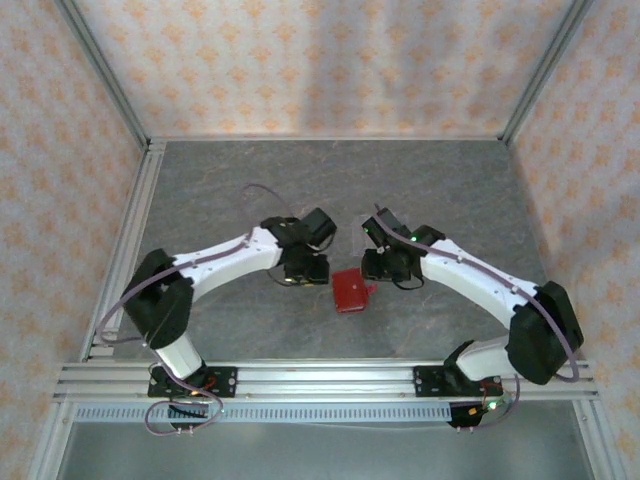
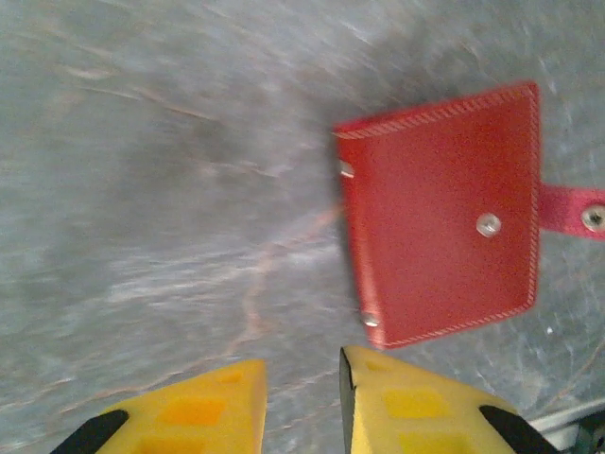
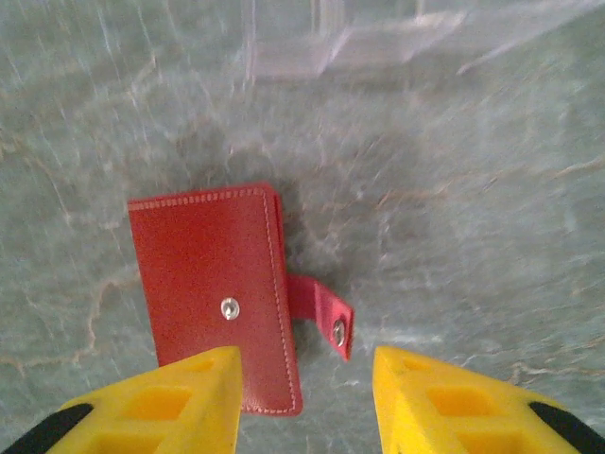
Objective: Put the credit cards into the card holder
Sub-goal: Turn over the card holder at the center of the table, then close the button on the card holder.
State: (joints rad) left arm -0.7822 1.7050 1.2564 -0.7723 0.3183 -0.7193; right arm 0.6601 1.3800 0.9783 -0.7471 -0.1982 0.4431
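right gripper (image 3: 307, 371) hovers empty, jaws moderately apart, above the right edge of the closed red card holder (image 3: 203, 284), whose snap tab (image 3: 326, 317) is undone; left gripper (image 2: 302, 367) hovers empty, jaws narrow, just beside its corner. likely best: pin one side, lift the free edge. bare table (image 1: 450, 190) surrounds it; a clear rack (image 3: 378, 38) stands beyond

The table (image 1: 450, 190) is a grey slab with pale marble-like veining, framed by aluminium rails (image 1: 320, 378) along its near and left edges. Near its middle the red card holder (image 1: 350, 291) lies flat and folded shut, stud side up, its snap tab (image 3: 321, 312) unfastened and sticking out sideways over the surface. A clear plastic rack (image 3: 378, 43) stands on the table near the holder, apart from it
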